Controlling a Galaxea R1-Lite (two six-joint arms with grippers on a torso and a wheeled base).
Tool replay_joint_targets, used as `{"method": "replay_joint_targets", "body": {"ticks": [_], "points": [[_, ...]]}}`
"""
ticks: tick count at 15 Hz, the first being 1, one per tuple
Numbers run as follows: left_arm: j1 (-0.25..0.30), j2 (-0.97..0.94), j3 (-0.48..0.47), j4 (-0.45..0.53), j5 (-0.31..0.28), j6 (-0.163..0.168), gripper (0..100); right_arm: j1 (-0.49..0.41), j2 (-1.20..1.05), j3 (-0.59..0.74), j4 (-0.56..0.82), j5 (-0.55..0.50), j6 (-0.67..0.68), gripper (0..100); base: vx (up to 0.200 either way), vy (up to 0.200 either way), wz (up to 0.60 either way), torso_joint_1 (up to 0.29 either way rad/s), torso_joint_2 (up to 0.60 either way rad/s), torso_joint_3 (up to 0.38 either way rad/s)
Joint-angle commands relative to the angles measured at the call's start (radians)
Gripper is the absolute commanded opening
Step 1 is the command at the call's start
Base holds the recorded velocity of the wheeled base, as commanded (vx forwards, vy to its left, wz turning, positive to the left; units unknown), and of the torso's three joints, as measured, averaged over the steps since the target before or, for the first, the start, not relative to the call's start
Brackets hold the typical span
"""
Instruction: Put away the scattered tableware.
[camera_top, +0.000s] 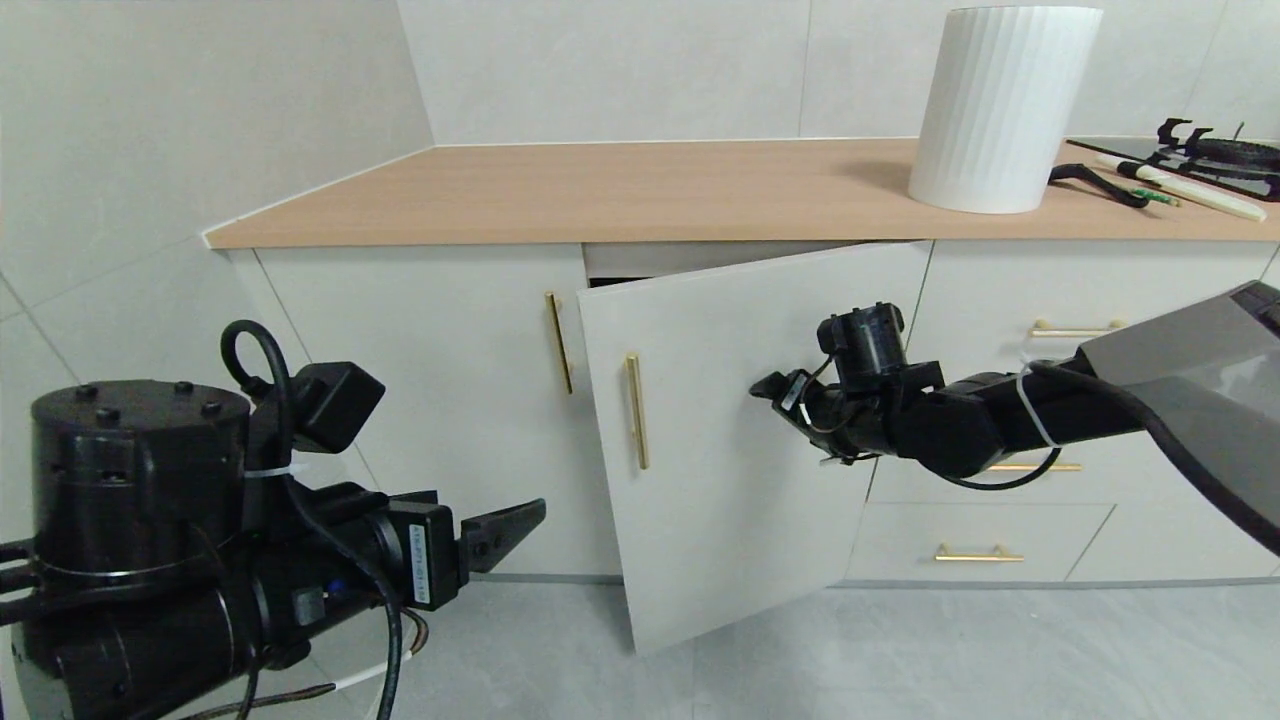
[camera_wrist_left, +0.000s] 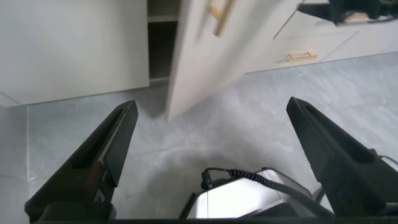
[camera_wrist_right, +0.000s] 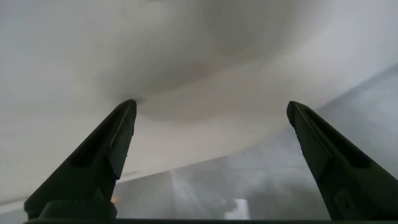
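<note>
Scattered tableware (camera_top: 1180, 185), pale chopsticks and dark utensils, lies at the far right of the wooden counter (camera_top: 600, 190), beside a tall white ribbed holder (camera_top: 1000, 105). Below the counter a white cabinet door (camera_top: 740, 440) with a gold handle (camera_top: 637, 410) stands partly swung out. My right gripper (camera_top: 772, 388) is at the face of this door, right of the handle; in the right wrist view it (camera_wrist_right: 211, 106) is open, with the pale door surface close ahead. My left gripper (camera_top: 500, 535) hangs low at the left, open over the floor (camera_wrist_left: 211, 106), holding nothing.
A closed cabinet door (camera_top: 420, 400) is left of the open one. Drawers with gold handles (camera_top: 1075, 327) are to its right. In the left wrist view the door (camera_wrist_left: 205, 56) reveals a dark cabinet opening (camera_wrist_left: 163, 43). Grey tiled floor (camera_top: 900, 650) lies in front.
</note>
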Motion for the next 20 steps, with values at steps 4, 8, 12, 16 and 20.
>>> {"method": "replay_joint_targets", "body": {"ticks": [4, 8, 12, 16, 20], "points": [[0.000, 0.002, -0.001, -0.001, -0.001, -0.001, 100, -0.033, 0.112, -0.142, -0.016, -0.115, 0.068, 100, 0.000, 0.000, 0.00, 0.000, 0.00, 0.000], [0.000, 0.002, -0.001, -0.001, -0.001, -0.001, 100, -0.047, 0.144, -0.177, -0.018, -0.141, 0.070, 100, 0.000, 0.000, 0.00, 0.000, 0.00, 0.000], [0.000, 0.005, -0.001, -0.001, -0.001, -0.001, 100, -0.067, 0.169, -0.231, -0.023, -0.181, 0.068, 100, 0.000, 0.000, 0.00, 0.000, 0.00, 0.000], [0.000, 0.006, -0.001, -0.001, -0.001, -0.001, 100, -0.070, 0.166, -0.232, -0.021, -0.184, 0.068, 100, 0.000, 0.000, 0.00, 0.000, 0.00, 0.000], [0.000, 0.006, -0.001, -0.003, -0.001, -0.002, 100, -0.067, 0.121, -0.194, -0.018, -0.178, 0.068, 100, 0.000, 0.000, 0.00, 0.000, 0.00, 0.000]]}}
